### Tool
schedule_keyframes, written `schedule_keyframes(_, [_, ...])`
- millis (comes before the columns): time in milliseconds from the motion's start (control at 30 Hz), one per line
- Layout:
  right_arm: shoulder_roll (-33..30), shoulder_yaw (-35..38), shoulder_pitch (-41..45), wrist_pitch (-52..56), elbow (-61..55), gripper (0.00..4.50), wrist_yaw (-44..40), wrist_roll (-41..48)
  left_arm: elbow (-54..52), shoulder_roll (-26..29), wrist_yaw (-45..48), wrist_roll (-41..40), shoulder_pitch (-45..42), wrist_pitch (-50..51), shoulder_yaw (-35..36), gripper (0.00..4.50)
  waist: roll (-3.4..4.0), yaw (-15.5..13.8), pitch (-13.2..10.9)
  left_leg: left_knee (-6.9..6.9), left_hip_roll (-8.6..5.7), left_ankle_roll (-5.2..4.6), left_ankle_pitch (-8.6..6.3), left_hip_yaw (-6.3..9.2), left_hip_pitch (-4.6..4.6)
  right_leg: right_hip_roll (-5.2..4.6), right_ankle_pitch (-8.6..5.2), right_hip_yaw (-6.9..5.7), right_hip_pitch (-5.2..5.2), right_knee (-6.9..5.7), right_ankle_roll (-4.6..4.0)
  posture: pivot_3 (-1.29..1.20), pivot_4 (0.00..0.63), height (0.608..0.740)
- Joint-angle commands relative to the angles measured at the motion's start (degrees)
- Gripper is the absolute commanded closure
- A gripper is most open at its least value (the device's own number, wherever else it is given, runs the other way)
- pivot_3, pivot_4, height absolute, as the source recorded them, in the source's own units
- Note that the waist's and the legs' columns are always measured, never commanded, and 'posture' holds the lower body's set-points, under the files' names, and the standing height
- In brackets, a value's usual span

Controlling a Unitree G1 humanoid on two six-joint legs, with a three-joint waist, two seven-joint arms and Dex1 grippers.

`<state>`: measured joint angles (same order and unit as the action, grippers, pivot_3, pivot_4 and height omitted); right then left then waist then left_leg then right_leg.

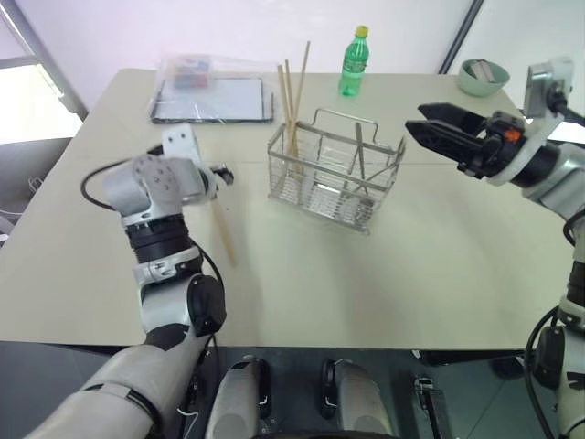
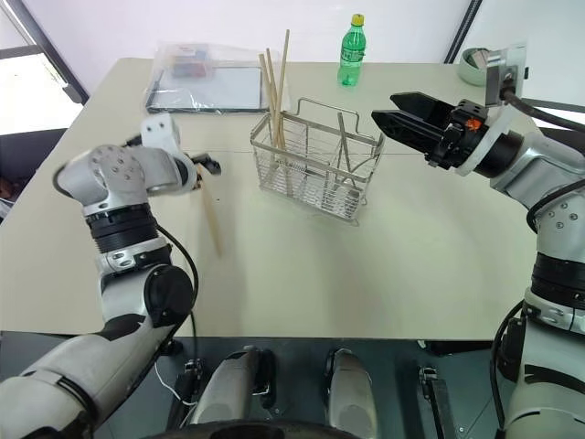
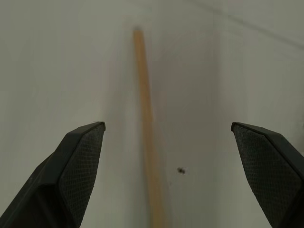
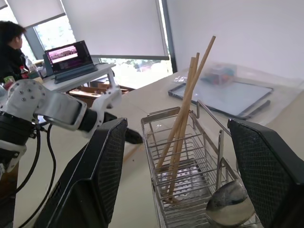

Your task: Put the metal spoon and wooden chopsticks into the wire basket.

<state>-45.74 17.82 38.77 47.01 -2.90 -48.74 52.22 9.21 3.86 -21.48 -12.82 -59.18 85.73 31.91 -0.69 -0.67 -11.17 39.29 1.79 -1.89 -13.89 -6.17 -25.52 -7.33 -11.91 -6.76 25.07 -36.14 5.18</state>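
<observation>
On the surface (image 1: pixel 384 274) one wooden chopstick (image 1: pixel 223 235) lies under the left gripper (image 3: pixel 168 142), both grippers' jaws released.

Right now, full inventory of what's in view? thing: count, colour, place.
wire basket: one, silver, table centre
wooden chopsticks: three, light tan, upright in the basket's left end
loose chopstick: one, tan, flat on the table left of the basket
metal spoon: one, silver, in the basket's right part
bottle: one, green with yellow cap, behind the basket
clear plastic bag: one, over a dark tray, far left
bowl: one, pale green, far right
table: one, beige
person: one, background
left gripper: black, open over the loose chopstick
right gripper: black, open, right of the basket
</observation>
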Motion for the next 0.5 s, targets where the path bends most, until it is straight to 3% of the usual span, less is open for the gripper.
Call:
schedule_keyframes(33, [-0.4, 1.2, 0.6, -0.7, -1.5, 1.02, -0.5, 0.2, 1.6, -0.1, -0.1, 1.7, -0.5, -1.9, 0.2, 0.03, 0.01, 0.0, 0.0, 0.0, 0.0, 0.01, 0.0, -0.01, 0.01, 0.0, 0.0, 0.0, 0.0, -0.01, 0.0, 0.0, 0.15, 0.707])
schedule_keyframes(300, [-1.9, 2.5, -2.2, -0.6, -3.3, 1.02, -1.7, 0.3, 10.4, 0.3, 0.8, 3.3, -0.3, -6.6, -0.5, 0.03, 0.1, -0.2, 0.1, 0.0, -0.02, -0.1, -0.09, -0.01, 0.12, -0.05, 0.01, 0.0, -0.09, 0.0, -0.01, 0.0, 0.15, 0.707])
schedule_keyframes(400, [-2.2, 2.9, -3.1, -0.9, -3.9, 1.02, -1.8, 0.1, 12.6, 0.6, 1.2, 3.3, -1.0, -8.6, -1.1, 0.87, 0.16, -0.2, 0.1, 0.0, 0.0, -0.15, -0.12, 0.01, 0.15, -0.05, 0.01, 0.0, -0.09, -0.03, -0.02, 0.0, 0.15, 0.707])
schedule_keyframes(500, [-2.4, 3.1, -3.7, -1.0, -4.3, 1.02, -2.0, 0.2, 13.9, 0.9, 1.4, 3.2, -1.7, -9.6, -1.5, 2.4, 0.16, -0.3, 0.1, 0.0, -0.01, -0.14, -0.12, 0.02, 0.14, -0.06, 0.01, -0.01, -0.1, -0.03, -0.03, 0.0, 0.15, 0.707])
